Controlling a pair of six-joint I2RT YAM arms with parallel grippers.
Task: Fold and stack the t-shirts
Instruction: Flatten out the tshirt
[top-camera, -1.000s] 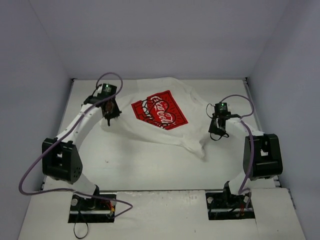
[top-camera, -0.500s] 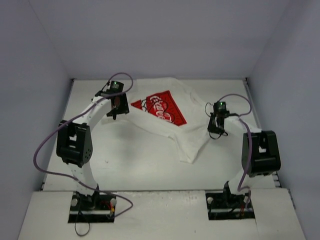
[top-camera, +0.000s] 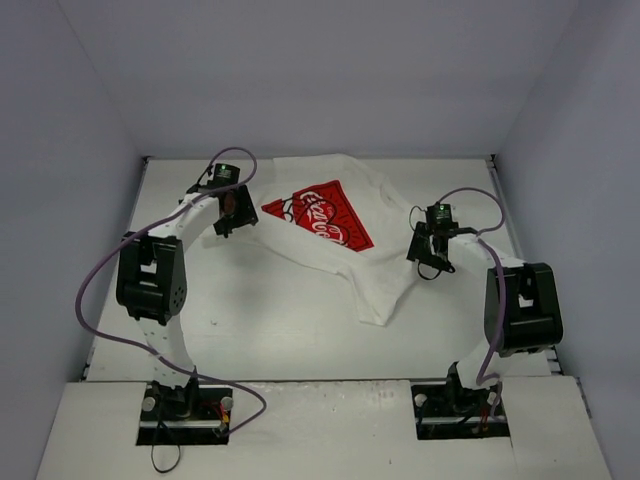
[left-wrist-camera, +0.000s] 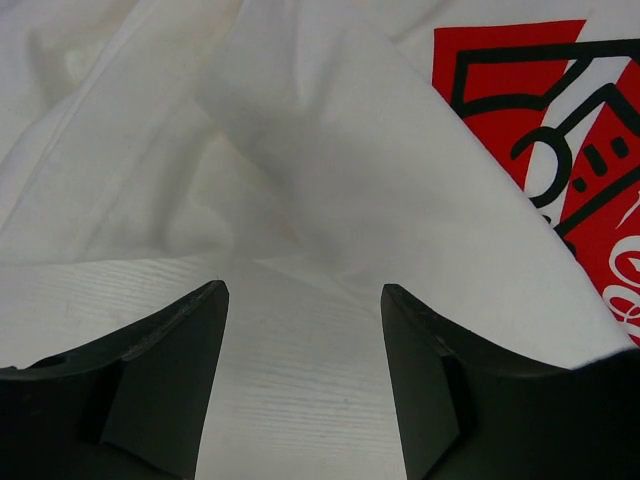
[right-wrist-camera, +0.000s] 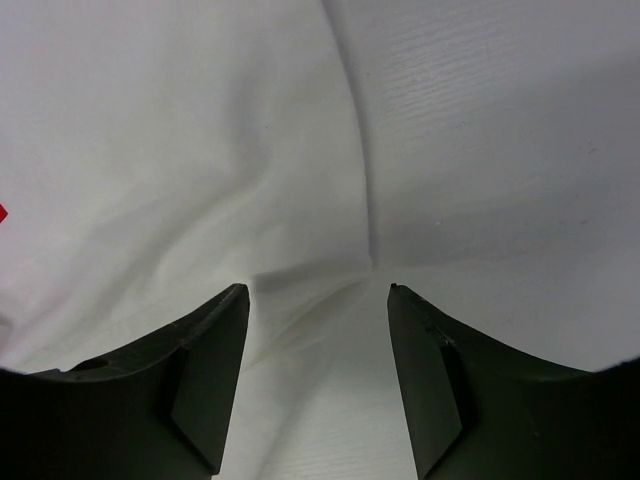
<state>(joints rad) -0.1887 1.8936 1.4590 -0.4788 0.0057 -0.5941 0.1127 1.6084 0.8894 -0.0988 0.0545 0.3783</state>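
Top external view: the white cotton t-shirt with a red square chest print lies crumpled on the white counter, towards the far side, between the two arms. The left hand is at the shirt's left edge; the right hand is just beside its right edge.

Left wrist view: the left hand has its fingers spread apart and grips nothing. Bare counter lies between them. The t-shirt begins just ahead of the fingertips, with the red print at upper right.

Right wrist view: the right hand is likewise parted and empty. The t-shirt lies ahead and to the left, with bare counter to the right.
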